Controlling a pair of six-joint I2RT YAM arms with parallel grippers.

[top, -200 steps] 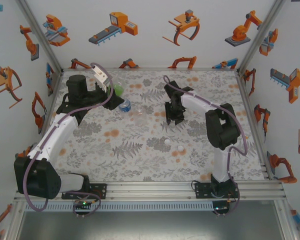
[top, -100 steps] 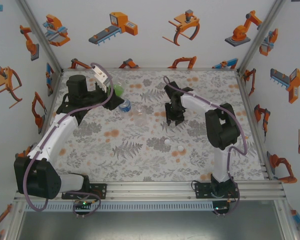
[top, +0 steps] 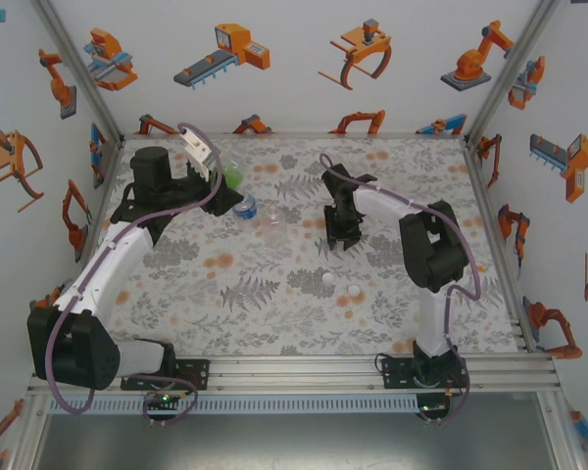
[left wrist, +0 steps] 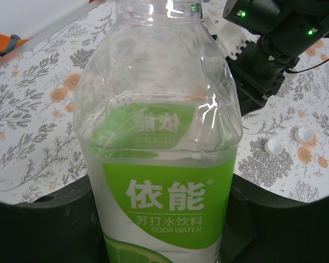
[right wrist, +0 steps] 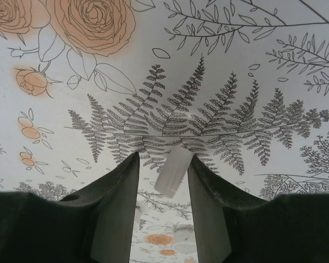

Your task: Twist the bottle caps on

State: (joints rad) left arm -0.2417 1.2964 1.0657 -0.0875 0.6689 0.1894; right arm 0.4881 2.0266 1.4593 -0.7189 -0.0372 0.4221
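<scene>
Floral table (top: 235,284), left end effector (left wrist: 162,200) grips bottle (left wrist: 159,126), right end effector (right wrist: 163,160) part open.

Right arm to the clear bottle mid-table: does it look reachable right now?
Probably yes. The clear bottle stands left of the right gripper, bare table between them. The blue-label bottle sits beyond it, and the left gripper holds the green-label bottle farther off. The right gripper is part open.

Loads of open tablecloth (top: 237,315) along the near edge, but the blue-label bottle (top: 243,207) and clear bottle (top: 271,228) block the lane between the green bottle (top: 231,177) in the left gripper (top: 224,180) and the right gripper (top: 340,241).
</scene>
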